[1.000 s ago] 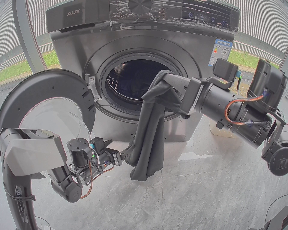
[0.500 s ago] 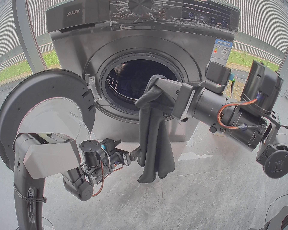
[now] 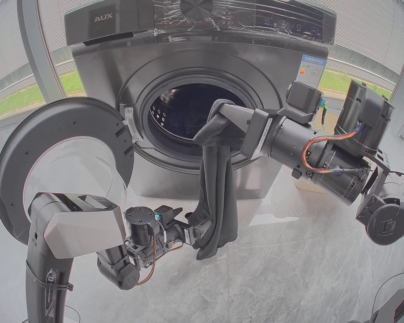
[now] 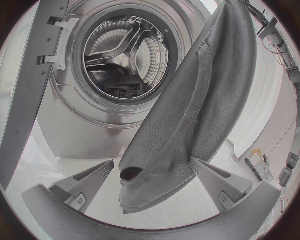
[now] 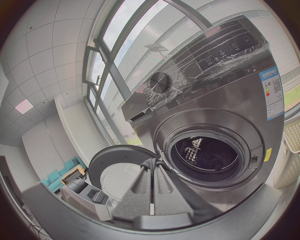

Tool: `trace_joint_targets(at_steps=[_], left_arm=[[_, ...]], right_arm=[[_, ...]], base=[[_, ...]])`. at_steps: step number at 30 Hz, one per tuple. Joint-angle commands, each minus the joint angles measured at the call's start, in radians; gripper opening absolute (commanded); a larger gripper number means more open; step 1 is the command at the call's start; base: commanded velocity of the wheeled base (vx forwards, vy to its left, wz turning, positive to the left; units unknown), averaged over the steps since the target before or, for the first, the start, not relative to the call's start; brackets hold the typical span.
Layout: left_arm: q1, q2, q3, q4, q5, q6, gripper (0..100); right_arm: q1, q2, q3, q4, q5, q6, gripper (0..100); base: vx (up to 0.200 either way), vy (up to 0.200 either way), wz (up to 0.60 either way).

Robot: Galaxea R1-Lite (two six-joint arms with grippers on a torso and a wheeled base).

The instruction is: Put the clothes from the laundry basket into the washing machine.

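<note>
"Okay, nearest first: what's the left arm doing?"

"Low down. I see the left gripper (image 3: 203, 232) with fingers (image 4: 90, 175) spread wide. The hanging tail of the dark grey garment (image 3: 216, 176) sits between them. One finger looks to touch the cloth, the other stands apart."

"And the top end?"

"Pinched: the right gripper (image 3: 222, 110) is pressed together on the garment's bunched upper end, just in front of the washing machine (image 3: 189, 54) opening, toward its right rim. Cloth drapes straight down from there."

"Machine itself?"

"Its door (image 3: 63, 130) is swung fully open on the robot's left. Deeper in, I make out the drum (image 4: 125, 47) holding a dark crumpled item (image 4: 122, 86). The laundry basket (image 5: 292, 150), pale and perforated, stands beside the machine on the robot's right. The control panel (image 3: 252, 17) on top is wrapped in clear film."
</note>
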Motion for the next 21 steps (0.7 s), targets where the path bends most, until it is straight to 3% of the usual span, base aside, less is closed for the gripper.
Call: trace_joint_targets(at_steps=[1,10,21], left_arm=[[0.003,0.011,-0.027,0.005,0.000,0.000,100],[0.056,0.073,-0.090,0.031,-0.003,0.000,100],[0.066,0.159,-0.171,0.057,-0.004,0.000,100]], right_arm=[[0.008,0.006,-0.004,0.000,0.000,0.000,0],[0.015,0.005,-0.002,0.000,-0.002,0.000,0],[0.023,-0.003,0.003,0.000,-0.003,-0.002,0]], base=[[0.000,0.000,0.00],[0.000,0.000,0.00],[0.000,0.000,0.00]])
